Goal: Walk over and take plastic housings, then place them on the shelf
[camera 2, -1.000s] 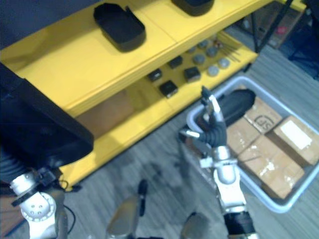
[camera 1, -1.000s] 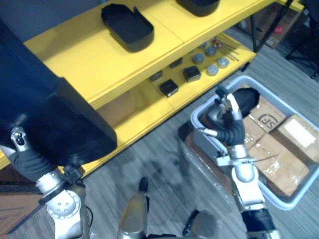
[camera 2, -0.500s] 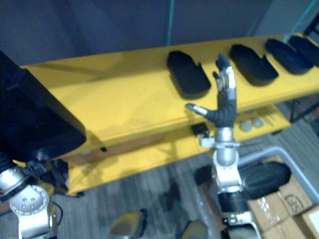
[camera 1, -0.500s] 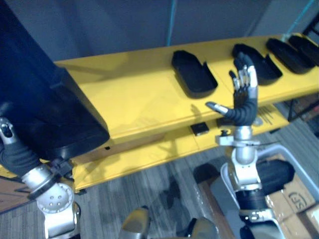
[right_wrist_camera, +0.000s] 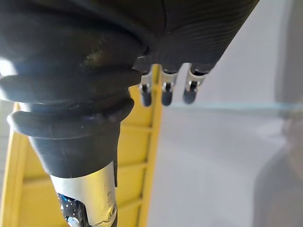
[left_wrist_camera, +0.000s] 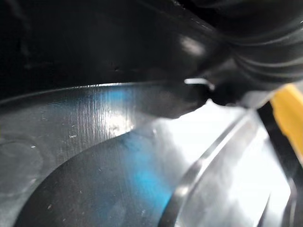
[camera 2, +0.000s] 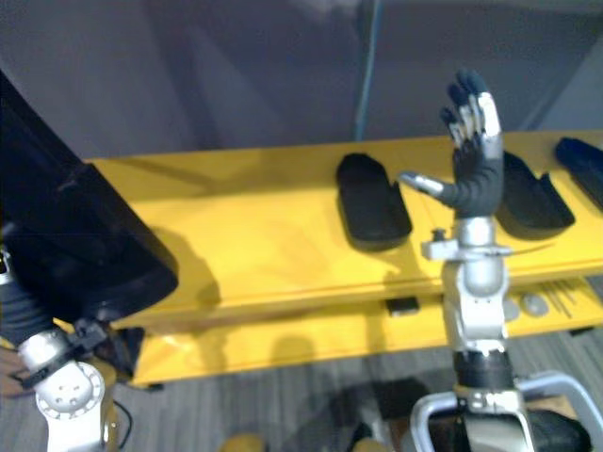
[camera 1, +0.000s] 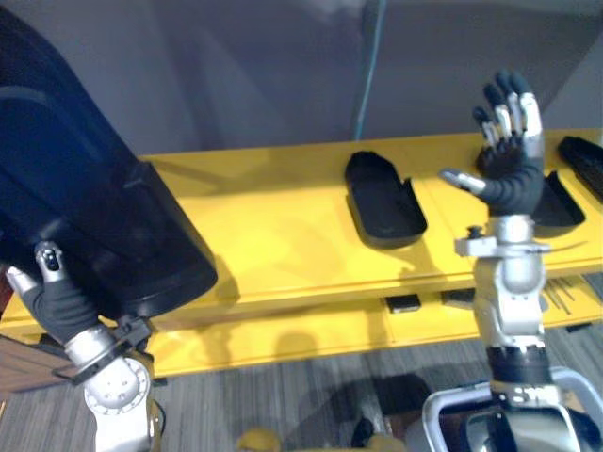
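A large black plastic housing (camera 1: 85, 217) fills the left side, borne by my left hand (camera 1: 52, 287) from below; how the hand grips it is hidden. Its glossy surface (left_wrist_camera: 94, 156) lies right against that hand in the left wrist view. My right hand (camera 1: 507, 151) is raised upright in front of the yellow shelf (camera 1: 273, 235), open and holding nothing. On the shelf top lies a black housing (camera 1: 382, 198), left of the right hand. Another housing (camera 2: 532, 198) lies behind that hand, and a third (camera 1: 584, 160) at the right edge.
The lower yellow shelf board (camera 1: 283, 339) carries small black blocks (camera 1: 403, 303) and round grey parts (camera 2: 534, 303). A grey bin (camera 2: 490, 410) stands on the floor at the bottom right. Bare shelf top stretches between the carried housing and the nearest lying one.
The camera has swung up from the floor and bin towards the shelf front. My right hand has risen from bin height to above the shelf top. The left hand still bears the housing.
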You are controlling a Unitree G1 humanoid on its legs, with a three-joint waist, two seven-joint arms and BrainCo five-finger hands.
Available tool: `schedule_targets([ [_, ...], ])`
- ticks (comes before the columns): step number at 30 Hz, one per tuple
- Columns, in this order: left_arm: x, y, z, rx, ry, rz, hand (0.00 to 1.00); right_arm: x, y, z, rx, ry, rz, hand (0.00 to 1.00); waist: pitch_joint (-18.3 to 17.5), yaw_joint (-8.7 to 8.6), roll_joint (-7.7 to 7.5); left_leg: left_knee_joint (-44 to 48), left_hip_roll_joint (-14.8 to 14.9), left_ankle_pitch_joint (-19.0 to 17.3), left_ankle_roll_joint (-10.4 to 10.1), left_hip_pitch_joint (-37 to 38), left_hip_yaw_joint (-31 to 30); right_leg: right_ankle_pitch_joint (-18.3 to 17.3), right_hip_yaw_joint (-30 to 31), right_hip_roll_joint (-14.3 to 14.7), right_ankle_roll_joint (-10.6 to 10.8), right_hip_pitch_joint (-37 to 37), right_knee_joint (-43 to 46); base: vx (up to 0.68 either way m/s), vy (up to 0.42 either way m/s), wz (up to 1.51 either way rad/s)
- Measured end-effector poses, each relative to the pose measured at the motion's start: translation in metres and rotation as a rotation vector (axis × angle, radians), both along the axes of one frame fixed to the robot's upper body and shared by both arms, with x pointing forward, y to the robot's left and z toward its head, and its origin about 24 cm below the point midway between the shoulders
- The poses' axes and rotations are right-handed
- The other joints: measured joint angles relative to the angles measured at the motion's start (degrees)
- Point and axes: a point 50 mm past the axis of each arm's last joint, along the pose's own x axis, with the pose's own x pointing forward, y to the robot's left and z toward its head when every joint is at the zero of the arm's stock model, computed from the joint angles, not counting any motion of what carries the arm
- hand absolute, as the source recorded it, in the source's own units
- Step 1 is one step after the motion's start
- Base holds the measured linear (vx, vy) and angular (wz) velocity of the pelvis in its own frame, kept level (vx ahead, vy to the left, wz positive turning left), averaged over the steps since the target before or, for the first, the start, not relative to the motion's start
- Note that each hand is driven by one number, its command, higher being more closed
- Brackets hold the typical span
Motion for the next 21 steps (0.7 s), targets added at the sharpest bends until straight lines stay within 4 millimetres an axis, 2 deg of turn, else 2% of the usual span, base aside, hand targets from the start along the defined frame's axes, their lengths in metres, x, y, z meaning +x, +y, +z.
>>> schedule_targets([
  [1,0.001,0.0,-0.001,0.006,0.022,-0.01,1.0,-0.006,-0.001,0.0,-0.003,-0.008,-0.013,0.0,-0.4,-0.09,-0.61,-1.5,-0.5,1.1,0.1,0.1,0.0,0.2,-0.7,-0.5,0.2,0.2,-0.5,-0.01,0.017,0.41],
  [4,0.005,0.006,-0.007,0.045,0.155,-0.044,1.0,-0.021,-0.003,0.003,0.023,-0.052,-0.061,0.0,-0.8,-0.14,-1.1,-3.3,-0.8,2.1,-0.1,1.0,0.7,0.3,-1.8,-1.2,0.5,1.6,-1.5,-0.03,0.014,0.24],
  [7,0.008,0.018,-0.011,0.111,0.314,-0.089,1.0,-0.033,-0.008,0.004,0.038,-0.077,-0.099,0.0,-1.9,-0.83,-1.09,-4.0,0.6,2.3,-0.6,0.9,7.1,0.7,-1.6,-1.1,1.0,1.7,-2.7,-0.03,-0.002,-0.01],
  [10,0.019,0.03,-0.032,0.11,0.533,-0.179,1.0,-0.041,-0.01,0.002,0.027,-0.059,-0.115,0.0,-2.7,-2.56,-0.31,-4.7,0.8,2.8,-0.7,1.5,11.3,2.3,0.1,-0.8,1.5,1.6,-4.7,-0.01,0.013,-0.27],
  [12,0.033,0.046,-0.054,0.058,0.696,-0.225,1.0,-0.044,-0.016,-0.006,0.014,0.002,-0.15,0.0,-3.1,-4.01,0.07,-5.2,0.8,2.8,-0.6,2.0,14.0,3.9,2.3,-0.4,1.6,1.1,-6.7,-0.01,0.047,-0.57],
  [13,0.037,0.05,-0.058,0.033,0.724,-0.234,1.0,-0.045,-0.018,-0.008,0.015,0.016,-0.16,0.0,-3.1,-4.24,0.09,-5.2,0.8,2.7,-0.6,1.9,14.6,4.1,3.1,-0.3,1.4,0.6,-7.0,-0.01,0.03,-0.51],
  [15,0.055,0.071,-0.071,-0.045,0.822,-0.207,1.0,-0.048,-0.026,-0.013,0.016,0.06,-0.197,0.0,-3.0,-6.25,0.18,-5.3,0.8,2.7,-0.6,1.8,16.5,5.3,4.9,0.3,1.5,-0.1,-8.3,-0.01,0.015,-0.43],
  [18,0.069,0.09,-0.074,-0.12,0.861,-0.185,1.0,-0.052,-0.031,-0.016,0.011,0.076,-0.223,0.0,-3.1,-7.26,0.28,-5.2,1.0,2.7,-0.8,1.9,19.2,6.2,7.2,1.0,1.3,-1.8,-8.5,0.01,0.02,-0.45],
  [19,0.077,0.096,-0.073,-0.16,0.87,-0.18,1.0,-0.052,-0.032,-0.016,0.003,0.082,-0.225,0.0,-3.0,-8.29,0.37,-5.2,1.0,2.7,-0.8,2.0,19.9,6.5,7.8,1.2,1.3,-1.9,-8.8,0.02,0.007,-0.41],
  [21,0.089,0.102,-0.07,-0.172,0.898,-0.174,1.0,-0.053,-0.034,-0.016,-0.013,0.089,-0.224,0.0,-2.9,-8.81,0.58,-5.3,1.2,2.5,-1.0,2.9,21.9,6.8,9.4,1.7,1.3,-2.0,-9.3,0.01,0.0,-0.38],
])
